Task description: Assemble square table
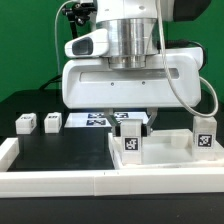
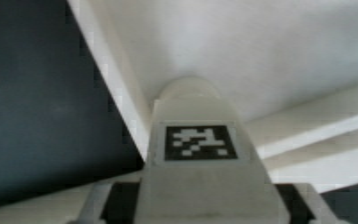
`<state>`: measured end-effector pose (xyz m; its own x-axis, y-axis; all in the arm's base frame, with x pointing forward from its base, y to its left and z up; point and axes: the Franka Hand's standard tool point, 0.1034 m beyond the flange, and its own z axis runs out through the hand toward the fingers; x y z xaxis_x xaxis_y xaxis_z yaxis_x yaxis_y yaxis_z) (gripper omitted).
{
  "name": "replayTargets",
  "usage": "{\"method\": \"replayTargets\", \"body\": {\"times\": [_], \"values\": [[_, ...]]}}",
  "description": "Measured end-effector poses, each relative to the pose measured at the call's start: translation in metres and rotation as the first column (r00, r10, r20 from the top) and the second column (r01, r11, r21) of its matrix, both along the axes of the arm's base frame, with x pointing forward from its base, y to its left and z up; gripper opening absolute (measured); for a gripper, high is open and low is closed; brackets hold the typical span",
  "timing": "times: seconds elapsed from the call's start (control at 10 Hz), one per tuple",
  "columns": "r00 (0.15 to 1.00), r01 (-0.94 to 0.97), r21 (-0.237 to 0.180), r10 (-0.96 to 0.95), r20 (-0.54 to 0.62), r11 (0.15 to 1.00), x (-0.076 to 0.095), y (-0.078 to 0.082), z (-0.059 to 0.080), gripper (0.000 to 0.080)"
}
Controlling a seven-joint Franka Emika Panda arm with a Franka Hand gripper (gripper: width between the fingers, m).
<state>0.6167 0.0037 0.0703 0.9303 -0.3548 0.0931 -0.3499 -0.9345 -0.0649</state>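
Note:
The white square tabletop (image 1: 170,152) lies at the exterior view's right, its raised rims up. My gripper (image 1: 130,124) is shut on a white tagged leg (image 1: 130,143) and holds it upright over the tabletop's corner nearest the exterior view's left. In the wrist view the leg (image 2: 202,130) fills the middle, its tag facing the camera, with the fingers (image 2: 115,200) on both sides and the tabletop's rim (image 2: 309,70) behind. Whether the leg touches the tabletop is hidden. A second leg (image 1: 205,136) stands upright at the tabletop's right corner.
Two loose legs (image 1: 25,123) (image 1: 51,122) lie on the black table at the exterior view's left. The marker board (image 1: 92,120) lies to the right of them. Long white bars run along the front (image 1: 60,182) and left edge (image 1: 8,150).

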Motion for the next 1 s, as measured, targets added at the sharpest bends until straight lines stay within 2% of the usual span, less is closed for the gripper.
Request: {"method": "replayTargets", "body": {"times": [0.2,0.5,0.8,0.9,1.0], "values": [[0.97,0.241,0.025,-0.241,-0.007,0.97,-0.0005,-0.0005,-0.0003,0.0291],[0.861,0.508,0.048,-0.507,-0.027,0.86,-0.001,0.0017,-0.0005,0.0291],[0.761,0.649,0.07,-0.648,-0.045,0.758,-0.0009,0.0012,-0.0004,0.0291],[0.747,0.665,0.071,-0.663,-0.048,0.744,-0.0009,0.0013,-0.0005,0.0301],[0.768,0.641,0.069,-0.639,-0.045,0.765,-0.001,0.0014,-0.0005,0.0301]]}}
